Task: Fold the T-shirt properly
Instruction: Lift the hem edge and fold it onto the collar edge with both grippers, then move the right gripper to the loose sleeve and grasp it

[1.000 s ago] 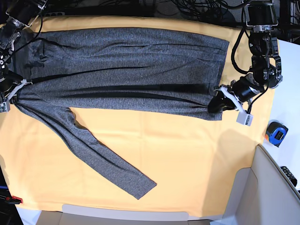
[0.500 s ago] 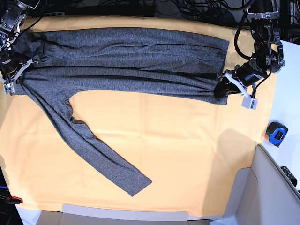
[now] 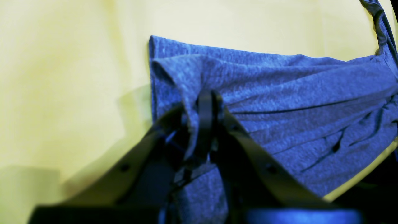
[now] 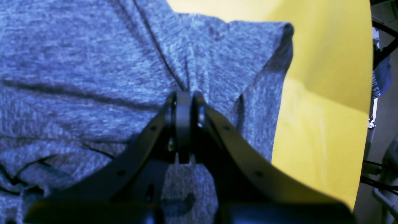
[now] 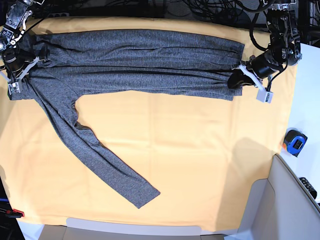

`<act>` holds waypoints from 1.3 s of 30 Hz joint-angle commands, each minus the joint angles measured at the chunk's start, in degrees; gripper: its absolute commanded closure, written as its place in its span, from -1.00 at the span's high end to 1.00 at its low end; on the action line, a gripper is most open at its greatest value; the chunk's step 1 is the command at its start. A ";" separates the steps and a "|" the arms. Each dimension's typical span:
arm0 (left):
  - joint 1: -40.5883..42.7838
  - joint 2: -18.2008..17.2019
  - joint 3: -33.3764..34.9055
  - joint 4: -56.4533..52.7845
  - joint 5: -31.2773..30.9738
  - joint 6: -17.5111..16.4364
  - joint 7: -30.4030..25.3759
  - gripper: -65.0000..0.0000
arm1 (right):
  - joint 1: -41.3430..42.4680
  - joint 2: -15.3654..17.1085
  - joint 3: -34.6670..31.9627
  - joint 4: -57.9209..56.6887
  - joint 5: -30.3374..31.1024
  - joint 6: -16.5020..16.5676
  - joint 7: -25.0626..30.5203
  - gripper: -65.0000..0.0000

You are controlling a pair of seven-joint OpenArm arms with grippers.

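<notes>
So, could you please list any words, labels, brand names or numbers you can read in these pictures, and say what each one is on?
No text reads in full.
Pale letters, roughly "NG FO", on a dark blue thing at the right wrist view's right edge: cut off, not fully readable.
Blue-and-black tape measure: any label too small to read.
T-shirt and yellow-orange cloth: no print visible.

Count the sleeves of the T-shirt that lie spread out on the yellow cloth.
1. One sleeve of the T-shirt lies spread, running diagonally toward the near edge of the yellow cloth. A second sleeve may be hidden in the folded body.
</notes>
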 commanded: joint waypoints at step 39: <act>-3.69 -3.89 -0.60 1.03 -0.75 -0.02 4.71 -0.44 | 11.86 -1.48 10.07 8.50 -0.08 -0.51 -4.36 0.01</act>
